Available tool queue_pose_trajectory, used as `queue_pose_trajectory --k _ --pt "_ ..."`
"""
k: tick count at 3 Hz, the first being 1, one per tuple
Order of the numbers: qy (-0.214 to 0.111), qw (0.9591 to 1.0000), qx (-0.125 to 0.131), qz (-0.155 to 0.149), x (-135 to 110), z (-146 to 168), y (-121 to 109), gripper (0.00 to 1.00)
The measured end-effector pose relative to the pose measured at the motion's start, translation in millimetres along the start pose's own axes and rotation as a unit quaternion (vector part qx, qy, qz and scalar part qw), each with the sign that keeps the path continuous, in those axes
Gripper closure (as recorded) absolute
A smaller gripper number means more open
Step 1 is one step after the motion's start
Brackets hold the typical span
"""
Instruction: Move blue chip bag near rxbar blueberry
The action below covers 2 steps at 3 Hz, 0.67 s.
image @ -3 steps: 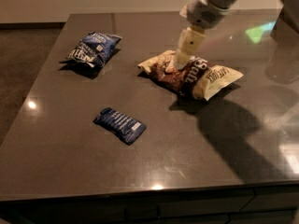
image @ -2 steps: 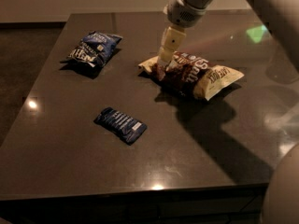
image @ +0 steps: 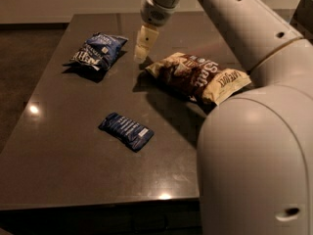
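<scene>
The blue chip bag (image: 98,50) lies puffy and crinkled at the far left of the dark table (image: 63,155). The rxbar blueberry (image: 126,130), a flat dark blue wrapper with pale text, lies nearer the front, left of centre. My gripper (image: 142,53) hangs from the white arm above the table, between the blue chip bag and the brown-and-cream chip bag, a little to the right of the blue bag. It holds nothing that I can see.
A larger brown-and-cream chip bag (image: 200,77) lies to the right of the gripper. My white arm (image: 254,131) fills the right side of the view. The table's front edge (image: 98,204) runs along the bottom.
The gripper has swung left, from over the brown-and-cream bag toward the blue chip bag. The arm now fills more of the right side. The bags and bar lie as before.
</scene>
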<state>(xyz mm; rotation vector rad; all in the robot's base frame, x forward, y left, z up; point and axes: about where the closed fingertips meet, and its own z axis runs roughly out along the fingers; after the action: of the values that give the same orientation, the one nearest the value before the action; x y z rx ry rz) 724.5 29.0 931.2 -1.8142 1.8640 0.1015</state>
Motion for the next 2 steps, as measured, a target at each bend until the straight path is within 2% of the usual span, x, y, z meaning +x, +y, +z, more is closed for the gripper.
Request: queue_pose_trajectory --k 1,2 --pt "-0.018 0.9994 -0.022 0.019 -28 26 -4 0.0" --pt "-0.05 0.9956 -0.031 0.072 -57 51 -5 0.0"
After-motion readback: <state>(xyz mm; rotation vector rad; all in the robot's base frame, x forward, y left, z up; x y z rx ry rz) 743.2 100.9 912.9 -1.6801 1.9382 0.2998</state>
